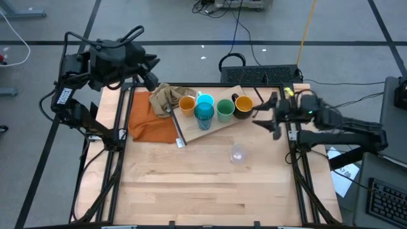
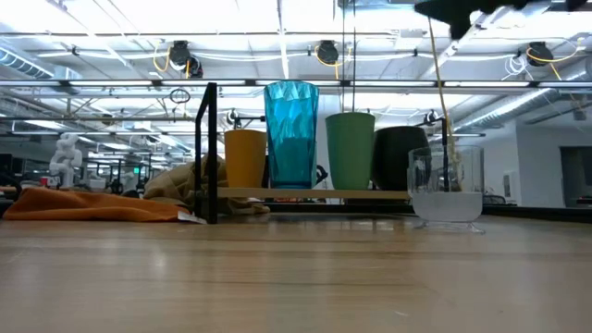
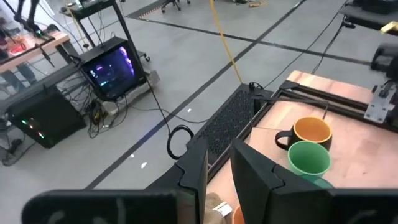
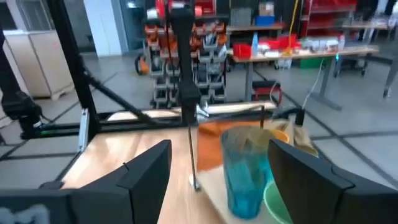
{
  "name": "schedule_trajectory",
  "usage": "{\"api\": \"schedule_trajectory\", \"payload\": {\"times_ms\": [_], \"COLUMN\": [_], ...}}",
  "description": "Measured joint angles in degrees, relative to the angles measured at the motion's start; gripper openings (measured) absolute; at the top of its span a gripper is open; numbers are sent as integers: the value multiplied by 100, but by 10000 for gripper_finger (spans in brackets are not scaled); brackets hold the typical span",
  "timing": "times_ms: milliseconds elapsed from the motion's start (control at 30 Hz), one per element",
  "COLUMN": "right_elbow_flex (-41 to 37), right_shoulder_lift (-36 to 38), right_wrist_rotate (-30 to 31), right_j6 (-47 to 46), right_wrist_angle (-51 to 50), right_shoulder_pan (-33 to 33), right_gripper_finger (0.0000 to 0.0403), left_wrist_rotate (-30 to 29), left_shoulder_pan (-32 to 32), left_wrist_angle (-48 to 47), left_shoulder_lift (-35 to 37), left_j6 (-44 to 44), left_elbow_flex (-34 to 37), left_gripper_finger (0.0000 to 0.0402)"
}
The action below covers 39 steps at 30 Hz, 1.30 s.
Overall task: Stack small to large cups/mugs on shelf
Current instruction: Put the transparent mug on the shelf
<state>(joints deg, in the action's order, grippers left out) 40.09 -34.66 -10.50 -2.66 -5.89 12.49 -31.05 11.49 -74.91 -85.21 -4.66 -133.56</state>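
On the wooden shelf stand, in a row, the orange cup, teal tumbler, green cup and black mug. The light-blue mug sits just behind the tumbler. The clear glass stands upright on the table, nearer than the shelf and apart from it; it also shows in the low view. My right gripper hovers open just right of the black mug, facing the tumbler. My left gripper waits above the table's far left corner, its fingers narrowly apart.
An orange cloth and a crumpled tan cloth lie left of the shelf, with a thin dark rod along the cloth's edge. A keyboard sits beyond the right edge. Bare wood stretches across the table's near half.
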Motion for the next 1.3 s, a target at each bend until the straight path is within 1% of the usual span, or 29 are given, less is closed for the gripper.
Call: {"api": "schedule_trajectory", "payload": {"times_ms": [133, 233, 333, 433, 500, 567, 633, 700, 833, 1033, 1133, 1300], "right_elbow_flex": [597, 937, 1378, 1941, 2284, 2508, 2600, 2603, 2597, 2595, 2595, 2590], "right_shoulder_lift": [-167, -365, -618, -987, -1267, -1539, -1784, -1973, -2406, -3093, -3396, -3701], "right_wrist_rotate": [-5, -81, -445, -702, -1044, -1344, -1569, -1667, -1629, -797, -489, -444], "right_j6": [-407, -759, -938, -1309, -1462, -1587, -1684, -1692, -1458, -1016, -898, -841], "right_wrist_angle": [-1073, -1752, -2390, -3287, -3994, -4546, -4889, -5065, -5012, -4939, -4833, -4752], "right_shoulder_pan": [-46, -222, -480, -682, -756, -883, -1028, -1173, -1356, -1344, -1332, -1301], "right_gripper_finger": [258, 258, 258, 258, 258, 258, 258, 258, 258, 258, 258, 258], "left_wrist_rotate": [-2, -2, -4, -4, -7, -51, -87, -96, -98, -103, -105, -107], "left_shoulder_pan": [2, 2, 16, 17, 17, 17, 17, 17, 17, 17, 18, 20], "left_wrist_angle": [0, 6, 7, 7, 7, 9, 9, 11, 11, -26, -140, -255], "left_shoulder_lift": [0, 0, 0, 0, 0, 0, 0, 0, 0, 2, 2, 2], "left_j6": [222, 289, 307, 331, 307, 307, 307, 310, 331, 432, 450, 641], "left_elbow_flex": [0, 0, 0, 0, 0, 0, 0, 0, 0, 0, 2, 4], "left_gripper_finger": [72, 72, 72, 72, 72, 72, 72, 72, 72, 72, 72, 72]}}
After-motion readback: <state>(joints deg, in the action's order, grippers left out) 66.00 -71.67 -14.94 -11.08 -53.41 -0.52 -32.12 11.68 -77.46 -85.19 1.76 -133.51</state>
